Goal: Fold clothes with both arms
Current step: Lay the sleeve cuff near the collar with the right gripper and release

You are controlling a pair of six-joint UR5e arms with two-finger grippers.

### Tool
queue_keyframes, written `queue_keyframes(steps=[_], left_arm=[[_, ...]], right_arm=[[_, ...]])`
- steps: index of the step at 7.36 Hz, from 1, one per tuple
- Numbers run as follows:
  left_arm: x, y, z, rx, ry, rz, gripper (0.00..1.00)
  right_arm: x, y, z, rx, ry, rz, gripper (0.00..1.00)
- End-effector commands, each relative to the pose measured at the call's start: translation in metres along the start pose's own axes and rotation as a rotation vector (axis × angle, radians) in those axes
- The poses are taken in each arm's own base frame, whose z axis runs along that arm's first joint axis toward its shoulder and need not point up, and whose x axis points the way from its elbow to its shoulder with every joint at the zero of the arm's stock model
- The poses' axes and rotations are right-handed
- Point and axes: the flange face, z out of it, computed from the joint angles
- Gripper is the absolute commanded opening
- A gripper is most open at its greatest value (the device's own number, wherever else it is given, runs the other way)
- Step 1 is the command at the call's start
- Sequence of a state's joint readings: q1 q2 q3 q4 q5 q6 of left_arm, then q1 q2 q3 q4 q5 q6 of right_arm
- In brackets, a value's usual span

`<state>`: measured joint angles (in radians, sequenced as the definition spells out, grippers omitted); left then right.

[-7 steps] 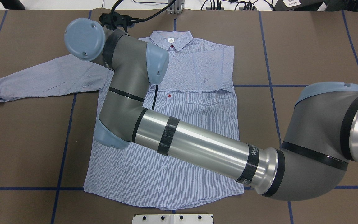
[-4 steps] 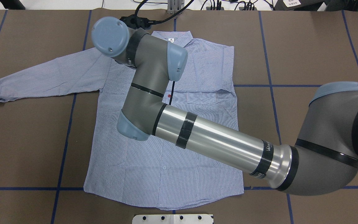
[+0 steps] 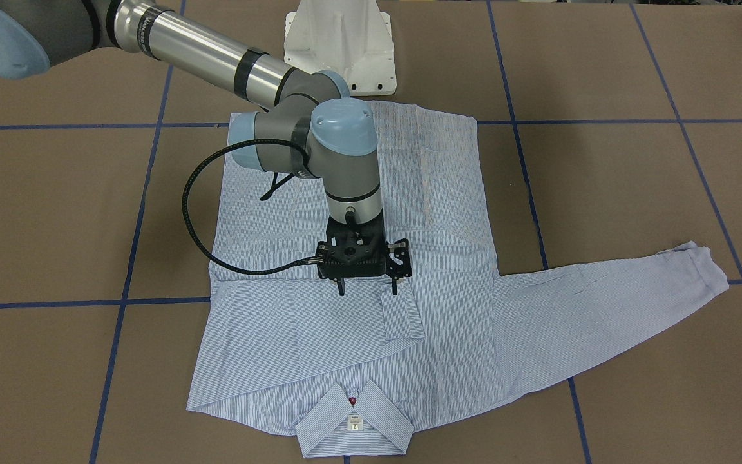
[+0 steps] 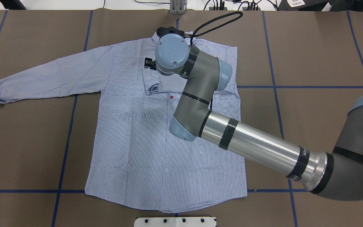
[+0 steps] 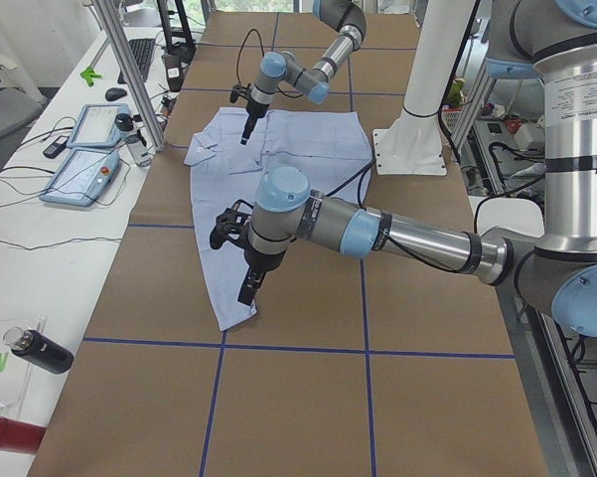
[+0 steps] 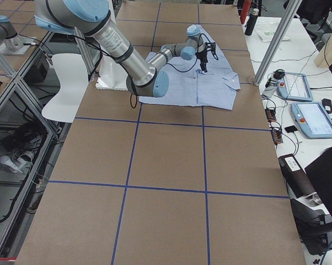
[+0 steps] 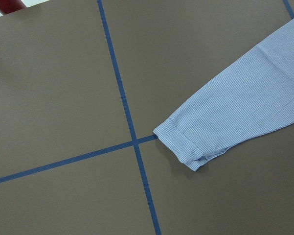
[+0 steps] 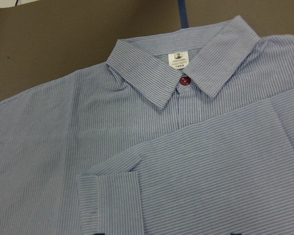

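**Item: shirt [image 4: 143, 142], one, fold partly made.** It lies flat on the brown table [image 4: 310, 47], front up, with the collar [image 3: 353, 419] at the far edge from the robot.

- **Left sleeve [image 4: 49, 77]:** stretched straight out to the robot's left and not folded. Its cuff [image 7: 183, 144] sits beside a crossing of blue tape lines.
- **Left gripper [image 5: 246, 288]:** hangs near that cuff, probably stationed to take this sleeve next. I cannot tell whether its jaws are apart or together.
- **Right sleeve [image 3: 294, 322]:** laid across the chest below the collar, which narrows the shirt on that side. Its cuff [image 3: 403, 316] ends near the button line.
- **Right gripper [image 3: 368, 290]:** points down at a slant with its jaws apart and nothing between them. It is just above the folded sleeve at the cuff's end. It does not touch the cloth. The empty jaws suggest this sleeve counts as placed.
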<state>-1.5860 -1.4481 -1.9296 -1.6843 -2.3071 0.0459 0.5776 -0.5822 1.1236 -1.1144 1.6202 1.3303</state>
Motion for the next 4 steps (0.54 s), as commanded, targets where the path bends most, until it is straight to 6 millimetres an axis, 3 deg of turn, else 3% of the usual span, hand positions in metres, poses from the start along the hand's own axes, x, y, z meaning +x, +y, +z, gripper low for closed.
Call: queue_keyframes(steps=[1, 2, 3, 4], left_arm=[[0.000, 0.000, 0.000, 0.000, 0.000, 0.000, 1.00], [0.001, 0.000, -0.001, 0.002, 0.000, 0.002, 1.00], [0.001, 0.000, -0.001, 0.003, 0.000, 0.004, 1.00], [0.001, 0.000, -0.002, 0.003, -0.001, 0.004, 1.00]], right_arm=[[0.024, 0.024, 0.022, -0.002, -0.049, 0.039, 0.68], [0.015, 0.037, 0.022, -0.017, -0.056, 0.085, 0.61], [0.004, 0.046, 0.021, -0.007, -0.059, 0.116, 0.61], [-0.008, 0.046, 0.024, 0.002, -0.052, 0.147, 0.57]])
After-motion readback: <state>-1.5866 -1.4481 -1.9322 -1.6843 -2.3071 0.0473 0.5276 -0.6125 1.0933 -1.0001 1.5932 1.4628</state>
